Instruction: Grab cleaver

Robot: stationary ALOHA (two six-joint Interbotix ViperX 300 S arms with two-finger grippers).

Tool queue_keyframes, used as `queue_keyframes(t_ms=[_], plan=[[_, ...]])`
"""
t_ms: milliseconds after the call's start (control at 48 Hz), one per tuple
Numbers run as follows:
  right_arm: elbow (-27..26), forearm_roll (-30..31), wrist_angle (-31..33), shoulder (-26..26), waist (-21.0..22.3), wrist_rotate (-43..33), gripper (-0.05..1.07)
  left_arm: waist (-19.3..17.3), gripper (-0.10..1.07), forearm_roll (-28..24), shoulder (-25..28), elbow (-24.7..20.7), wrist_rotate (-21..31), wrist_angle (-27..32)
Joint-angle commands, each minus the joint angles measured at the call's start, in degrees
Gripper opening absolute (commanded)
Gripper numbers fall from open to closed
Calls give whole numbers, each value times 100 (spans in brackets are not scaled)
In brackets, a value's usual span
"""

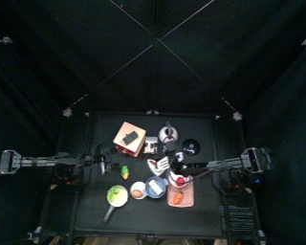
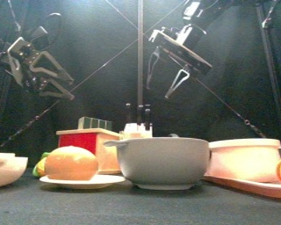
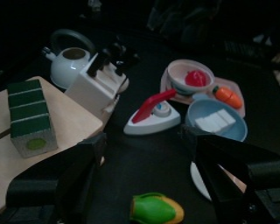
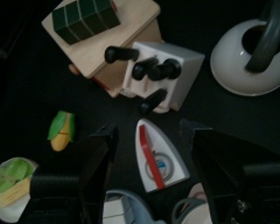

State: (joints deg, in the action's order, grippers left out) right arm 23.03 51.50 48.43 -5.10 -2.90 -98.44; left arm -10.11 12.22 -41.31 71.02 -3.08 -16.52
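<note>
A white knife block (image 4: 157, 72) stands beside the wooden cutting board (image 4: 111, 42), with black handles (image 4: 166, 67) sticking out of it. I cannot tell which handle is the cleaver's, and every blade is hidden in the block. My right gripper (image 4: 152, 136) hangs open above the table, just short of the block (image 1: 149, 145), over a white and red iron-shaped thing (image 4: 156, 160). My left gripper (image 3: 149, 150) is open too, holds nothing, and hovers farther off at the table's left (image 1: 102, 166). The block (image 3: 101, 80) lies well ahead of it.
A white kettle (image 4: 252, 52) stands next to the block. A green block (image 3: 31, 122) sits on the board. A blue bowl (image 3: 219, 119), a pink bowl (image 3: 195, 77) and plates of fruit (image 2: 70, 163) crowd the table's front.
</note>
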Motion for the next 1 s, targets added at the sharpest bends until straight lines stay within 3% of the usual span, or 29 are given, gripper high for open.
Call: queue_keyframes(t_ms=[0, 83, 167, 646, 979], plan=[[97, 167, 53, -334, 132, 167, 91, -18, 101, 571, 44, -237, 9, -255], [325, 264, 35, -457, 281, 211, 91, -70, 101, 1143, 132, -343, -35, -343], [545, 334, -79, -563, 422, 211, 91, -176, 101, 1389, 246, -501, -97, -334], [1591, 1178, -1573, -1046, 1485, 158, 91, -571, 101, 1503, 1564, -2188, -167, 1046], [1881, 1380, -2048, -1160, 1767, 202, 91, -800, 100, 1037, 1881, -3551, -149, 2997]])
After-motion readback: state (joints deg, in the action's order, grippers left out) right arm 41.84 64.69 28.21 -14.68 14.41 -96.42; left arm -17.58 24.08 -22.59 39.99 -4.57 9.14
